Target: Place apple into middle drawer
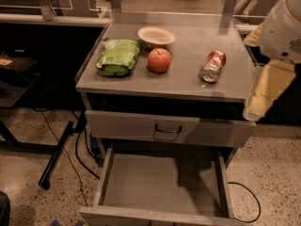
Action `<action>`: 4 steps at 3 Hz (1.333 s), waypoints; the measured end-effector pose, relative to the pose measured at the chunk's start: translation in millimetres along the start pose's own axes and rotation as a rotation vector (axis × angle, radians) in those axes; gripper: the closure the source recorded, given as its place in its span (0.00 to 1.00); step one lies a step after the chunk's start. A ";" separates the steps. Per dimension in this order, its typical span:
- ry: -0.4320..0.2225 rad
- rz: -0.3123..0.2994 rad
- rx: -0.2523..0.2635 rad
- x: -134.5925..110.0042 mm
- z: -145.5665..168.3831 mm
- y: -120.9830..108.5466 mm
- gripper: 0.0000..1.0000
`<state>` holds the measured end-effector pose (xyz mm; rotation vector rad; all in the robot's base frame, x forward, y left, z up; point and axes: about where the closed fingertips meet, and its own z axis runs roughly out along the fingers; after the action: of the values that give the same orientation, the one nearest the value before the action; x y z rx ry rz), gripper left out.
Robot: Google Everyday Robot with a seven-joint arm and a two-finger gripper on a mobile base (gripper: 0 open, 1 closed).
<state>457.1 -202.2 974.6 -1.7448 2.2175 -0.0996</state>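
The red-orange apple [160,60] sits on the grey cabinet top [188,79], near its middle, just in front of a white bowl. The middle drawer [160,182] is pulled out below, low at the front, and its bare grey floor holds nothing. My gripper [262,94] hangs at the right edge of the cabinet, under the white arm [284,27], well above the top. It is well to the right of the apple and not touching it. Nothing shows in the gripper.
A green chip bag [117,56] lies left of the apple and a white bowl [156,36] behind it. A red-and-silver soda can [213,66] lies on its side to the right. A shut drawer front with a dark loop handle [168,129] sits above the open drawer. Cables run over the floor.
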 end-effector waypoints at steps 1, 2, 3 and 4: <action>-0.002 -0.034 -0.015 -23.8 13.6 -14.4 0.00; -0.051 -0.063 -0.057 -44.7 25.9 -23.8 0.00; -0.051 -0.063 -0.057 -44.9 26.0 -23.9 0.00; -0.093 -0.060 -0.045 -64.4 33.2 -36.0 0.00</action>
<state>513.6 -145.1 965.1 -1.8021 2.1179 0.0174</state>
